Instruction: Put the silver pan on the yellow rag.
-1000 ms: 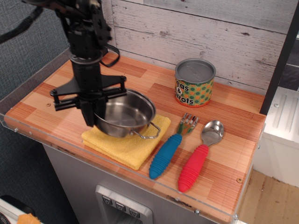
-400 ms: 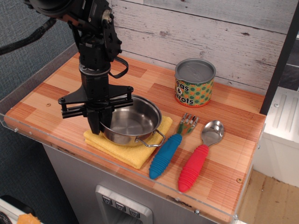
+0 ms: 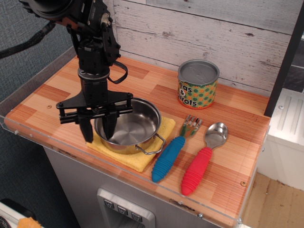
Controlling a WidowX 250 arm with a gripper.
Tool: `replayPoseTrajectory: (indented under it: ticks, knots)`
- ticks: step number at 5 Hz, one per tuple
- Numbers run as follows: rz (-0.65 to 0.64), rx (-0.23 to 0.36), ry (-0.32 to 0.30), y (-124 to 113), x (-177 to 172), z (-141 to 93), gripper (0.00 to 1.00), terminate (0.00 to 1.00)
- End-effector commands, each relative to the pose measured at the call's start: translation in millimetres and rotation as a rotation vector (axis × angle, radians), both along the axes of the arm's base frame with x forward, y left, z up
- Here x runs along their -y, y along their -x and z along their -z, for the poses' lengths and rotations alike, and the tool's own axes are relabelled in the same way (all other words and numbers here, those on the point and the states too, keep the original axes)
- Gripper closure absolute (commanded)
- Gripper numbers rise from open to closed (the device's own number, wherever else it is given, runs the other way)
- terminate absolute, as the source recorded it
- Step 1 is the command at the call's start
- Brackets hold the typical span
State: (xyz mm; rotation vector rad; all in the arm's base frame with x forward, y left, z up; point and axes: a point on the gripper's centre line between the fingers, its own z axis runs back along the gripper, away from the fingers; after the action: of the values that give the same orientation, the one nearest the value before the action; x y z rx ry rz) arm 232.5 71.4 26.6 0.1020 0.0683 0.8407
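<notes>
The silver pan is a shiny round steel pot with thin wire loop handles. It rests flat on the folded yellow rag near the front left of the wooden counter. My gripper points straight down over the pan's left rim. It is open, with one finger outside the rim and the other inside the pan. The fingers are spread apart and do not clamp the rim.
A polka-dot tin can with a grey lid stands at the back right. A blue-handled fork and a red-handled spoon lie just right of the rag. A white plank wall runs behind, and a clear raised lip edges the counter's front.
The pan has come down and left from a tilted, lifted hold to rest flat on the rag. The fingers, which were pinched on the rim, have spread apart and let go.
</notes>
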Motion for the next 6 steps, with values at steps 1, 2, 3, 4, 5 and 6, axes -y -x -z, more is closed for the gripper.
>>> replayPoseTrajectory:
  ticks: [1,2,3,4,5,6]
  knots:
    - [-0.007,0.007,0.001,-4.9,-7.4,-29.8,0.0,0.0]
    - [-0.024,0.02,-0.013,-9.5,-8.9,-44.9,0.0,0.0]
    - [-0.021,0.025,-0.012,-17.3,-8.4,-57.2,0.0,0.0]
    - [0.024,0.02,-0.03,-29.2,-8.7,-63.3,0.0,0.0]
    - [0.133,0.005,-0.055,-45.1,-6.1,-66.0,0.0,0.0]
    - [0.22,0.018,-0.059,-60.3,-3.3,-71.4,0.0,0.0]
